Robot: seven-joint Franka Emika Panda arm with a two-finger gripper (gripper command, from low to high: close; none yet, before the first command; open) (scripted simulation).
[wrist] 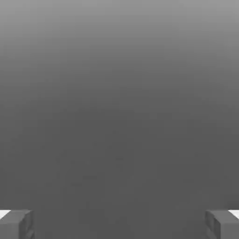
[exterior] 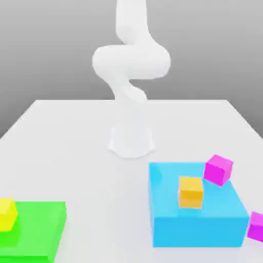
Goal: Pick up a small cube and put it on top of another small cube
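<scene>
On the exterior view's left, a small yellow cube (exterior: 6, 213) sits on a green block (exterior: 38, 229); neither matters here. Mid-table, the arm (exterior: 130, 77) stands folded up high. Further right, a small orange cube (exterior: 190, 192) rests on the blue block (exterior: 195, 210), and one small magenta cube (exterior: 218, 170) perches tilted at that block's far edge, so a nudge could tip it off. The other magenta cube (exterior: 256, 226) lies beside the block, near the frame's edge (an awkward reach, I'd guess). The gripper (wrist: 119, 224) hangs with fingers spread wide, holding nothing.
</scene>
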